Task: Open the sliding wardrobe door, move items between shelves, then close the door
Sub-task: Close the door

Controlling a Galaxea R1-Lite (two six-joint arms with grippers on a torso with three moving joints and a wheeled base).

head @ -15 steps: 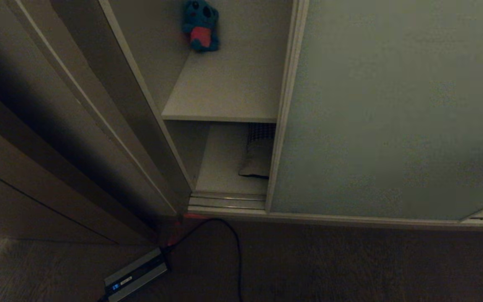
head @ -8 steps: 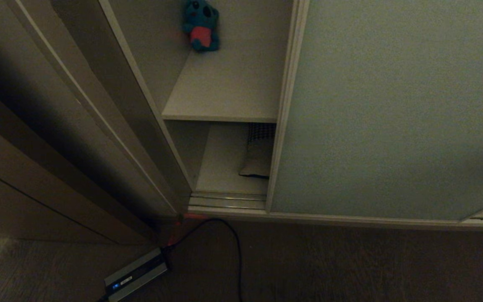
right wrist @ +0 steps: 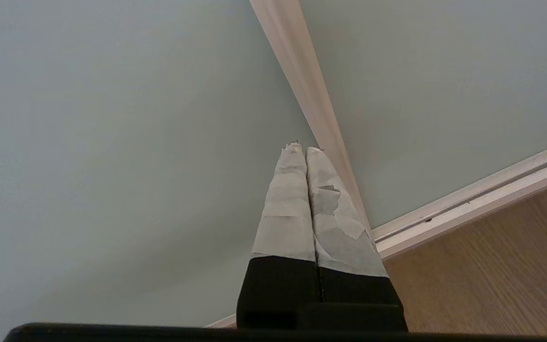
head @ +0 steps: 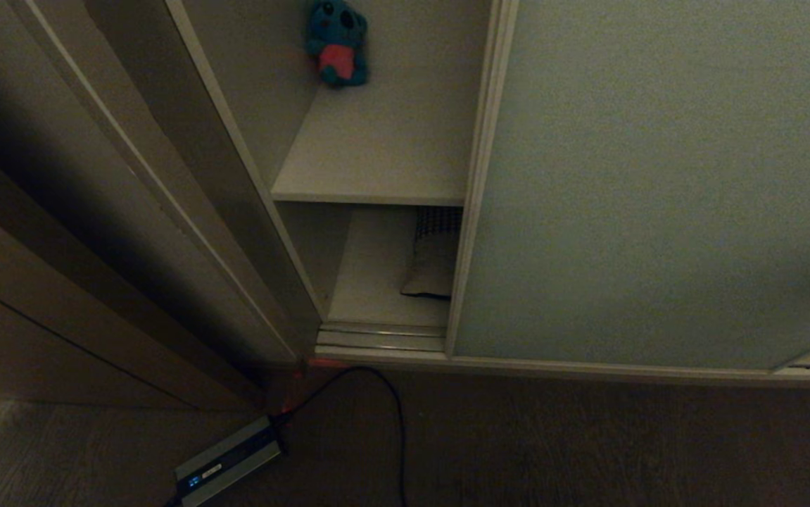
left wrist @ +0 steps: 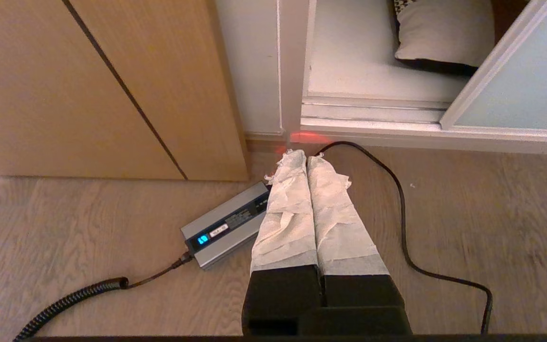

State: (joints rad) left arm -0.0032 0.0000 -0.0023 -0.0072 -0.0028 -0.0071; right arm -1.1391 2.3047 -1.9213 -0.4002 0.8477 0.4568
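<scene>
Here the pale grey-green sliding wardrobe door (head: 658,183) fills the frame's right, only partly open; the closed, empty right gripper (right wrist: 305,148) may slip off its smooth panel; the left gripper (left wrist: 305,154) hangs closed, empty.

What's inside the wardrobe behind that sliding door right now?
Through the gap beside the sliding door, a teal koala plush sits on the upper shelf and a cushion lies on the lower shelf, partly covered. Most of what's behind the door is hidden.
</scene>
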